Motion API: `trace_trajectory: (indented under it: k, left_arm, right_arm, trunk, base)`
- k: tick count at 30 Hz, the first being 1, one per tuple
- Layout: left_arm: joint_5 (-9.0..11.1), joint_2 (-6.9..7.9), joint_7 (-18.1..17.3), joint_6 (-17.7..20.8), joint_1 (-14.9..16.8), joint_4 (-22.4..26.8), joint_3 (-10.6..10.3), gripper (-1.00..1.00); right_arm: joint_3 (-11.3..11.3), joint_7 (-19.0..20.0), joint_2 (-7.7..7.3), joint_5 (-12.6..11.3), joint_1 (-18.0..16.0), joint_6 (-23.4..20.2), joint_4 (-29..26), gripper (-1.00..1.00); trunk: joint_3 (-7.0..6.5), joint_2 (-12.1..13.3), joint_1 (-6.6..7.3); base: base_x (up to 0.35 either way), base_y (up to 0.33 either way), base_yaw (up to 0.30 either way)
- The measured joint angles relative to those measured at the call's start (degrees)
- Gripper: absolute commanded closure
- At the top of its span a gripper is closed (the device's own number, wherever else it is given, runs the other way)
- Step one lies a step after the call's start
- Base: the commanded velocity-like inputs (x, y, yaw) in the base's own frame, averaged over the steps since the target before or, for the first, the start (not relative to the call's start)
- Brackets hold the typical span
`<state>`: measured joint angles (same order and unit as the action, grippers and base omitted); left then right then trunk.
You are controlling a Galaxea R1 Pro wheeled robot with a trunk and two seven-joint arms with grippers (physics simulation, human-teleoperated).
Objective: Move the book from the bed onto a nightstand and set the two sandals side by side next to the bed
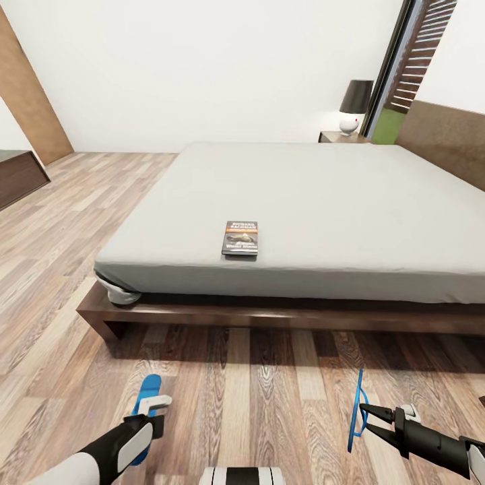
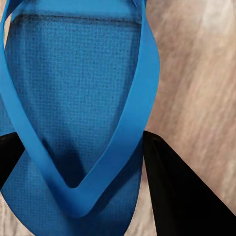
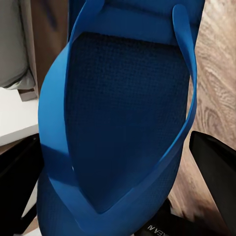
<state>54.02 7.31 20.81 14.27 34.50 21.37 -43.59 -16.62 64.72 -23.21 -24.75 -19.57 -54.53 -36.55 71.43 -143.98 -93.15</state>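
Your left gripper clamps one sandal at 7 o'clock. Your right gripper pinches the other sandal, edge-up, at 5 o'clock. The book lies on the bed.

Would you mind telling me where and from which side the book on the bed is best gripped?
Grip the book by its near short edge, coming from the near side of the bed. It lies flat just inside that edge, so a pincer can likely slide under the cover there.
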Motion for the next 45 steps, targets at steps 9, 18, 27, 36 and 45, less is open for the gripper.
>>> trace_trajectory:
  k: [9, 18, 27, 36, 45]
  left_arm:
    - [-1.4, 1.23, 0.0, -3.9, 0.0, -0.1, 0.0, 1.0]
    - [-1.4, 1.15, 0.0, -4.0, 0.0, -0.1, 0.0, 1.0]
    - [-1.5, 1.22, 0.0, -4.0, 0.0, -0.1, 0.1, 1.0]
    - [-1.5, 1.23, 0.0, -4.0, 0.0, -0.1, 0.1, 1.0]
    - [-1.5, 1.15, 0.0, -4.0, 0.0, -0.1, 0.1, 1.0]
  right_arm:
    - [0.0, 0.0, 0.0, 0.0, 0.0, 0.1, 0.0, 1.0]
    - [0.0, 0.1, 0.0, -0.1, 0.0, 0.1, -0.2, 1.0]
    - [0.0, 0.0, 0.01, -0.1, 0.0, 0.1, -0.2, 1.0]
    - [0.0, 0.1, 0.0, -0.1, 0.0, 0.1, -0.2, 1.0]
    - [0.0, 0.1, 0.0, -0.1, 0.0, 0.1, -0.2, 1.0]
  trunk:
    - [0.0, 0.0, 0.01]
    - [0.0, 0.0, 0.03]
    - [0.0, 0.0, 0.0]
    - [0.0, 0.0, 0.0]
    - [0.0, 0.0, 0.0]
  base:
    - [0.131, 0.029, 0.0]
    - [0.186, 0.071, 0.0]
    - [0.024, 0.103, 0.0]
    - [0.018, 0.08, 0.0]
    - [0.089, 0.057, 0.0]
